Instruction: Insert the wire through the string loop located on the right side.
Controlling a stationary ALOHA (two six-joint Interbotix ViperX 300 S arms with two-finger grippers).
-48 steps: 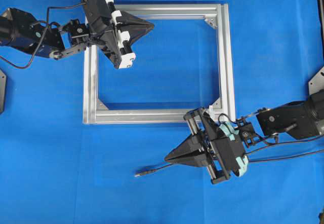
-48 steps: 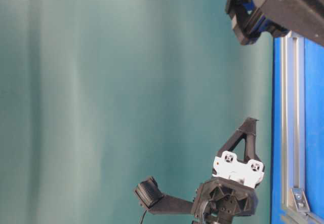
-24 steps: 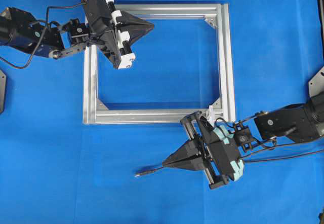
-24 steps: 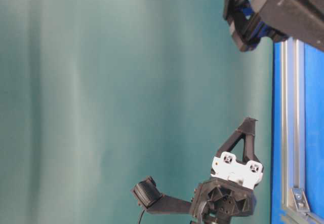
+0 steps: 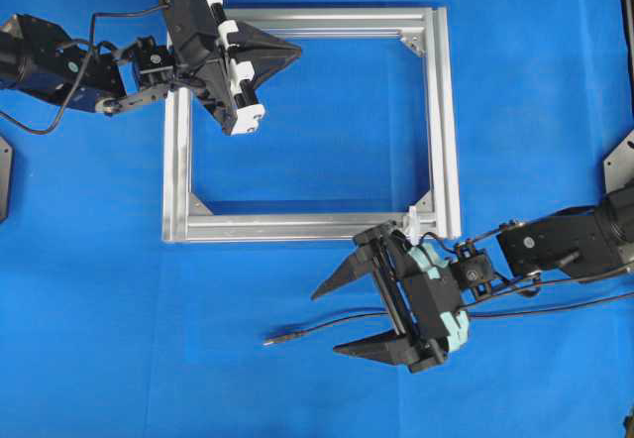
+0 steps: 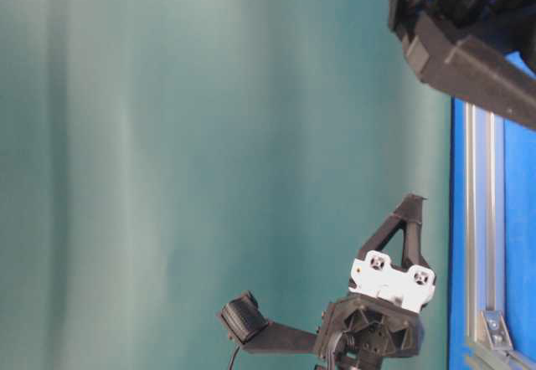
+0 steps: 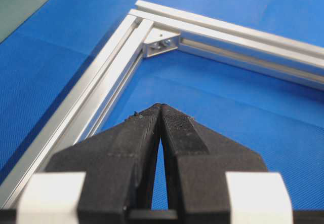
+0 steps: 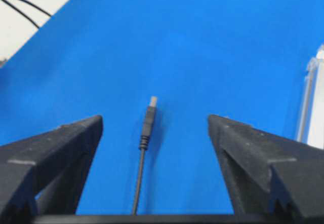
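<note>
Both arms were black, built of boxy motor housings joined by thin linkages. The left arm (image 5: 59, 61) carried small round stickers on its housing, and a thin black cable (image 5: 119, 12) looped from it to the wrist block. The left gripper (image 5: 294, 52) had black wedge-shaped fingers (image 7: 139, 143) with rough, pebbled inner faces, set on white carriage blocks (image 5: 238, 71) fastened by dark screws. The right arm (image 5: 565, 245) was equally black, with two thin cables (image 5: 555, 299) running alongside it. The right gripper (image 5: 325, 319) had the same tapered black fingers (image 8: 253, 143) on a slotted black rail (image 5: 391, 289), backed by a pale mint-green part (image 5: 441, 304).
</note>
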